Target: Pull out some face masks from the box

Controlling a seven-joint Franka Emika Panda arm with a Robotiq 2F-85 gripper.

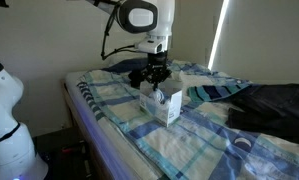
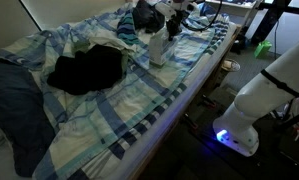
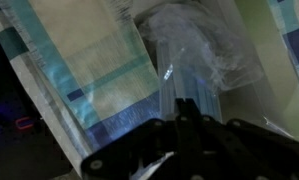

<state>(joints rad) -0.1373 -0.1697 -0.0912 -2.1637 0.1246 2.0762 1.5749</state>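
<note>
The white box (image 1: 163, 106) stands on the checked bedsheet in both exterior views (image 2: 156, 50). My gripper (image 1: 154, 80) hangs right above its top slot, as an exterior view also shows (image 2: 170, 37). In the wrist view the gripper's fingers (image 3: 184, 122) are pressed together on a bunch of pale blue face masks (image 3: 182, 85). The masks run from the fingertips to the box's crinkled plastic opening (image 3: 194, 40). The box top (image 3: 257, 75) shows beside it. How far the masks are out of the slot is not clear.
Dark clothing (image 1: 271, 104) lies on the bed beside the box, also seen in an exterior view (image 2: 84, 70). A white round cup-like object (image 1: 244, 146) sits near the bed's front. A white machine base (image 2: 251, 105) stands by the bed edge.
</note>
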